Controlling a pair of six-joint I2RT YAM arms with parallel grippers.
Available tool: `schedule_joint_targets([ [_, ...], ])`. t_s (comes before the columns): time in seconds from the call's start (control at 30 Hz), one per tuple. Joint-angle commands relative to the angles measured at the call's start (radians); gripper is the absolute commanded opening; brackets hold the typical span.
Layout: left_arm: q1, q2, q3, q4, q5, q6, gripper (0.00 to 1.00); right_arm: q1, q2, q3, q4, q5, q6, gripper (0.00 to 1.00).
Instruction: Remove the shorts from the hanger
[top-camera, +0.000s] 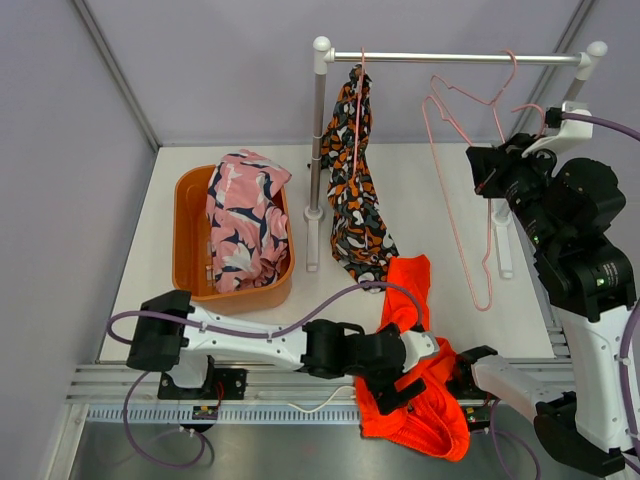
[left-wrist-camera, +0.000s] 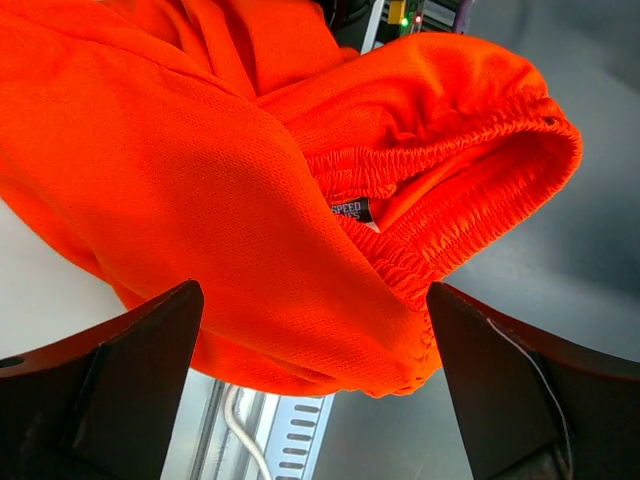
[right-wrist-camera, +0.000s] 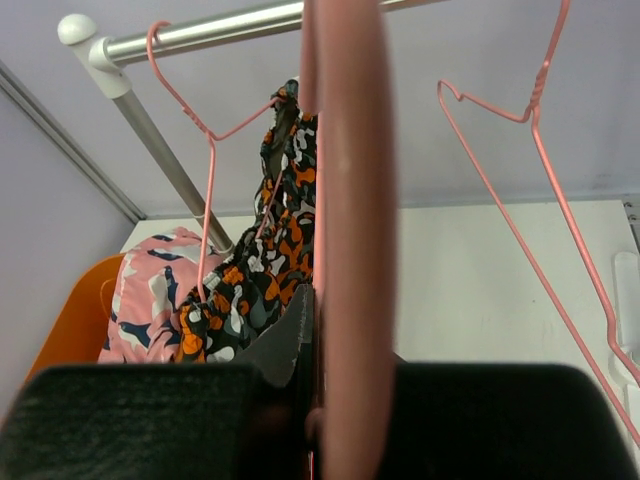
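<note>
While the left hand stands wide above the plain bright orange fabric shorts, the right hand grips 1 pink wire hanger.

The left arm reaches low rightward, jaws wide open; right arm raised, jaws clamped.

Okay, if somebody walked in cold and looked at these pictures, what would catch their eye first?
The bright orange shorts, heaped at the near edge of the table and spilling over it, with the left tool open and pointing at them. Next, black patterned shorts hang at the left end of the rail, and pink shorts fill the orange bin.
</note>
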Motion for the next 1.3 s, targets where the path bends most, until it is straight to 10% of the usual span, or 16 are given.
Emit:
schedule_joint_targets([
  [0.0,-0.031,0.062,0.042,0.031,-0.021,-0.042,0.99,0.003,-0.012,-0.010,0.018,0.028,-0.020,0.00],
  [0.27,-0.066,0.220,0.167,-0.193,-0.282,-0.083,0.98,0.005,-0.018,-0.036,0.023,0.028,-0.024,0.00],
  [0.4,-0.065,0.193,0.229,-0.296,-0.421,-0.076,0.00,0.005,-0.018,-0.030,0.014,0.028,-0.029,0.00],
  [0.73,-0.065,-0.242,0.598,-0.479,-0.811,0.128,0.00,0.003,-0.012,0.027,-0.022,0.048,-0.055,0.00],
  [0.9,-0.068,-0.483,0.588,-0.141,-0.912,0.452,0.00,0.005,-0.002,0.045,-0.029,0.049,-0.063,0.00],
  [1.1,-0.050,-0.505,0.609,0.426,-1.013,1.178,0.00,0.005,0.029,0.074,-0.033,0.043,-0.066,0.00],
  [1.2,0.089,-0.447,0.681,0.513,-0.925,1.214,0.00,0.006,0.051,0.100,-0.037,0.031,-0.061,0.00],
  [1.27,0.314,-0.383,0.853,0.279,-0.820,1.079,0.00,0.005,0.067,0.123,-0.043,0.019,-0.060,0.00],
])
